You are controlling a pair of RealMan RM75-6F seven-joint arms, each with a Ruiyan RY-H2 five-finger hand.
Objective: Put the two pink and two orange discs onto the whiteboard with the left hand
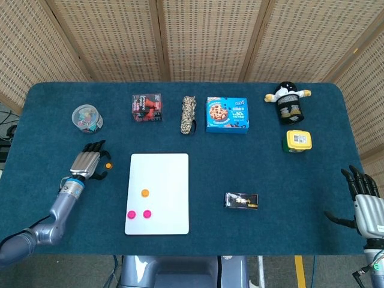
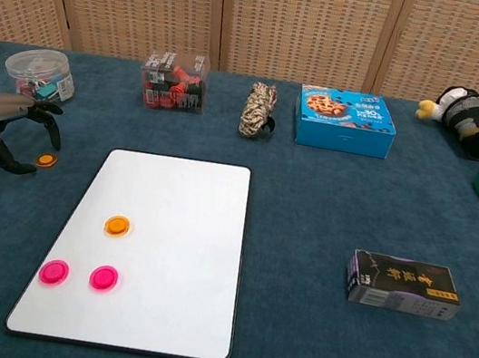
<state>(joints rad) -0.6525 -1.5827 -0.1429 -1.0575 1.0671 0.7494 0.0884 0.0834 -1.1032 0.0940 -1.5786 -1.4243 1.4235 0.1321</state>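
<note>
The whiteboard (image 1: 159, 168) (image 2: 178, 215) lies flat on the blue table. On it sit one orange disc (image 1: 144, 192) (image 2: 117, 226) and two pink discs (image 1: 131, 214) (image 1: 147, 213) (image 2: 54, 272) (image 2: 103, 278). A second orange disc (image 1: 108, 165) (image 2: 46, 160) lies on the cloth left of the board. My left hand (image 1: 87, 162) (image 2: 5, 123) is down at the table beside that loose disc, fingers apart and curved around it, with the disc between thumb and fingertips; contact cannot be told. My right hand (image 1: 363, 203) rests open at the table's right edge.
Along the back stand a clear tub of clips (image 1: 87, 117), a box of red clips (image 1: 147, 107), a rope bundle (image 1: 189, 114), a blue cookie box (image 1: 227, 114), a plush toy (image 1: 288, 100) and a yellow container (image 1: 298, 141). A small dark box (image 1: 241, 200) lies right of the board.
</note>
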